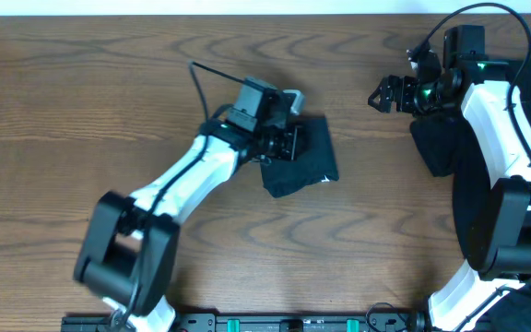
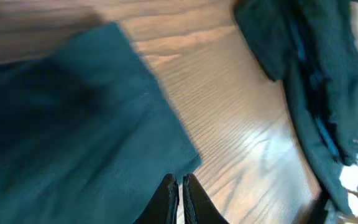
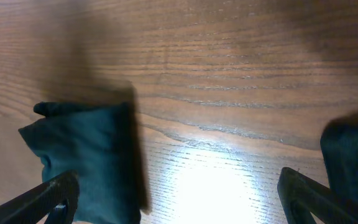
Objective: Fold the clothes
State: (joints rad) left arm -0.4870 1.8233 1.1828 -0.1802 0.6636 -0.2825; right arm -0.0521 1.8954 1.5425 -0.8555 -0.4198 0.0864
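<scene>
A small folded rectangle of dark navy clothes (image 1: pixel 307 159) lies at the table's middle. My left gripper (image 1: pixel 289 145) is moving above its upper left part. In the left wrist view the folded cloth (image 2: pixel 73 130) fills the left side, and my left gripper (image 2: pixel 180 185) is shut with its tips right at the cloth's near corner; I see no fabric between them. My right gripper (image 1: pixel 382 95) stands wide open at the upper right, apart from the fold. In the right wrist view its fingers (image 3: pixel 50 198) bracket bare wood, with the folded cloth (image 3: pixel 86 155) behind the left one.
A loose heap of dark garments (image 1: pixel 487 184) covers the table's right side under the right arm, also visible as a dark pile (image 2: pixel 309 68) in the left wrist view. A black cable (image 1: pixel 201 83) trails from the left wrist.
</scene>
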